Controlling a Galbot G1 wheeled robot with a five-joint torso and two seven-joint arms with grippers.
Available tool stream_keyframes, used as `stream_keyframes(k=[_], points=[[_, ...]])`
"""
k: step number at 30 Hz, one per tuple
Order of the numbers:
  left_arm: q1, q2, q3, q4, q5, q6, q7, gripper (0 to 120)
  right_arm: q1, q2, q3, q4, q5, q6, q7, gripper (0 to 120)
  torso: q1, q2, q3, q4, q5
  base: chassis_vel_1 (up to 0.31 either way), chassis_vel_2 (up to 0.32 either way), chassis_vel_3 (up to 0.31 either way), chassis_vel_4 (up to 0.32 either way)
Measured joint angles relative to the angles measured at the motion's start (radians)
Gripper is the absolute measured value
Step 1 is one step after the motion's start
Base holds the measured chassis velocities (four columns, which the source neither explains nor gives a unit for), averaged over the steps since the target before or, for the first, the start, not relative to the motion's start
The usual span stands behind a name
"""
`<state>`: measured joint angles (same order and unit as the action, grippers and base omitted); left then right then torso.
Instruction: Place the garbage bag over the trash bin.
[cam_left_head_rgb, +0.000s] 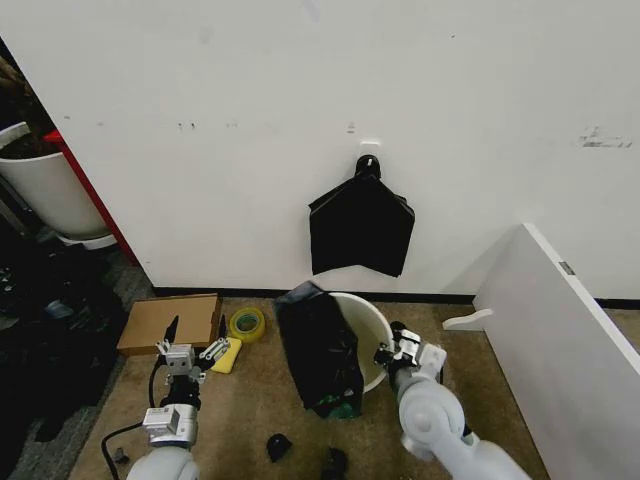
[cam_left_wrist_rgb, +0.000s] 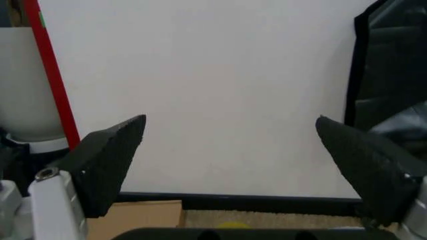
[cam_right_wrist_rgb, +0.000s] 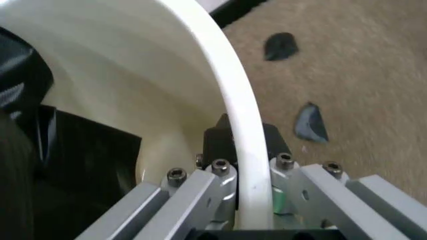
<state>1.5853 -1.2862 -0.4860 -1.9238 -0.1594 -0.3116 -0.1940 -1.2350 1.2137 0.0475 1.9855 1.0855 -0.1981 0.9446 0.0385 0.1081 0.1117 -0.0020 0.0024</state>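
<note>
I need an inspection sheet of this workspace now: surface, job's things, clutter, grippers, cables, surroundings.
Surface: tan carpet floor.
Job's things: garbage bag draped over the near-left rim of the trash bin, most of the rim uncovered.
Clutter: cardboard box, yellow tape roll, small dark scraps.
Grippers: right gripper shut on the bin's rim; left gripper open, holding nothing.
Cables: black cable by the left arm.
Surroundings: white wall, folded black bundle hanging on it.

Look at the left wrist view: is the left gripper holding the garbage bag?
No, the left gripper is open with only bare wall between its pads.
</note>
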Motion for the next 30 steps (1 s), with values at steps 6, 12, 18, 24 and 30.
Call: stream_keyframes(k=[6,12,18,24,30], points=[[0.023,-0.004,-0.002,-0.023,0.006,0.001,-0.008,100,-0.045,0.080,-0.019,-0.019,-0.095,0.046,0.057,0,0.000,0.000,0.000,0.0000,0.0002,0.000,0.000,0.000,0.000],[0.040,-0.008,-0.008,-0.037,0.008,-0.001,-0.020,100,-0.062,0.102,-0.053,-0.007,-0.153,0.037,0.114,0,0.000,0.000,0.000,0.0001,0.0001,0.000,0.000,0.000,0.000],[0.053,-0.009,-0.009,-0.040,0.016,-0.008,-0.029,100,-0.106,0.092,-0.074,0.055,-0.205,0.026,0.121,15,0.000,0.000,0.000,0.0000,0.0001,0.000,0.000,0.000,0.000],[0.059,-0.008,-0.004,-0.040,0.023,-0.009,-0.034,100,-0.168,0.060,-0.073,0.126,-0.290,0.027,0.118,37,0.000,0.000,0.000,0.0000,0.0003,0.000,0.000,0.000,0.000],[0.061,-0.008,0.010,-0.040,0.035,-0.009,-0.035,100,-0.234,-0.034,-0.069,0.224,-0.456,0.061,-0.134,58,0.000,0.000,0.000,-0.0001,0.0002,0.000,0.000,0.000,0.000]])
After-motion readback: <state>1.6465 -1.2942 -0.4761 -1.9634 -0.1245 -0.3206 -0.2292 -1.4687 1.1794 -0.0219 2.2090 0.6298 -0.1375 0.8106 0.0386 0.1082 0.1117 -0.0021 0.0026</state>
